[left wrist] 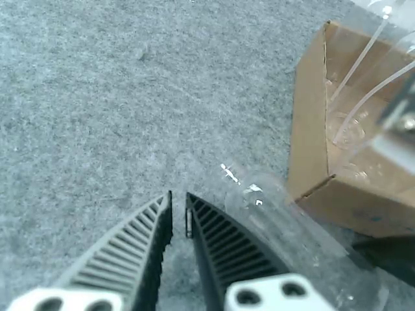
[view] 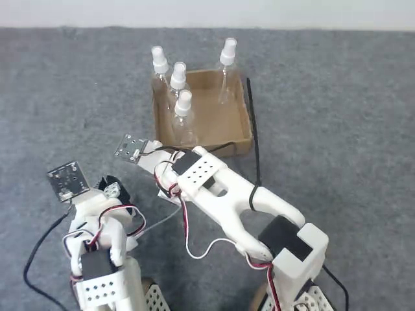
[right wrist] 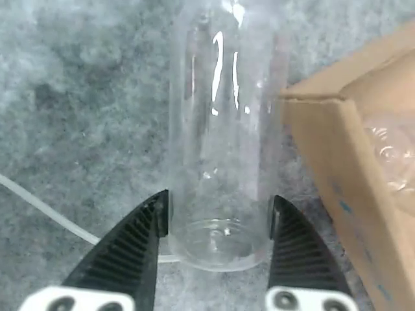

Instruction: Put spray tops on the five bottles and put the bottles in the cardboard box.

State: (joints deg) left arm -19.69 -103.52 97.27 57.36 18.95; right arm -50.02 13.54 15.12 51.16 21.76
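Box (view: 247, 116): four capped bottles (view: 184, 116); right claw (right wrist: 217, 214) grips bare bottle (right wrist: 220, 129).

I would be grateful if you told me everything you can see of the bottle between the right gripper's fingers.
The bottle is a clear, colourless cylinder, plastic by its look, with bright glints along its wall and a round rim at the end nearest the right gripper. The gripper's fingers press on its two sides. It stretches away from them over the grey carpet, close beside a corner of the cardboard box; whether it rests on the carpet I cannot tell.
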